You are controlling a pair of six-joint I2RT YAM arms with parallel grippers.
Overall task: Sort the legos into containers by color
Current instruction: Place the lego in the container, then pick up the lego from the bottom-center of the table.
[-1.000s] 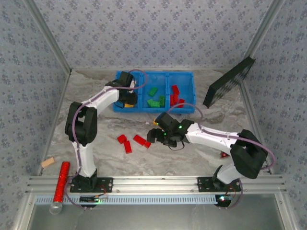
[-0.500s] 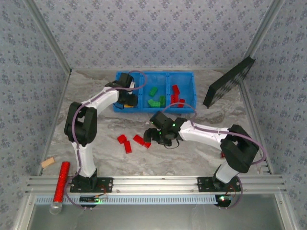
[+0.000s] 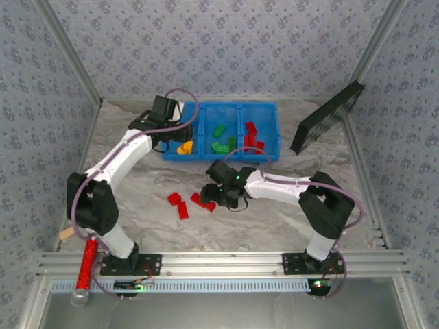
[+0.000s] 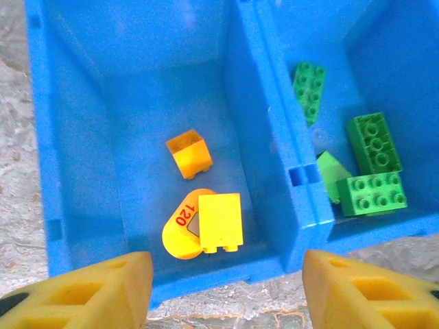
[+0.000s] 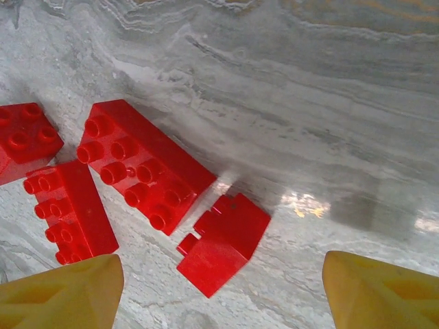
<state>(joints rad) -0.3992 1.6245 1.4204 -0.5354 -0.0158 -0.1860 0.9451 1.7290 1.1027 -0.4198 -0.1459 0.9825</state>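
The blue tray [image 3: 269,110] has three containers: yellow legos [image 3: 184,146] in the left one, green legos [image 3: 219,140] in the middle, red legos [image 3: 252,136] in the right. My left gripper [image 3: 167,136] hangs open over the left container's near wall [image 4: 206,277]; below it lie a yellow brick [image 4: 219,221], an orange round piece [image 4: 177,233] and an orange brick [image 4: 188,153]. My right gripper [image 3: 212,197] is open over loose red bricks [image 3: 180,204] on the table. A small red brick [image 5: 223,243] lies on its side between the fingers, beside a long one [image 5: 140,164].
A black panel [image 3: 328,118] leans at the back right. A red glittery tube [image 3: 86,264] and a small wooden piece [image 3: 68,233] lie at the front left. Two more red bricks [image 5: 68,209] lie left of the right gripper.
The left gripper has opened and risen higher over the left container, uncovering the yellow bricks. The right gripper has moved left over the loose red bricks, its jaws narrowing a little.
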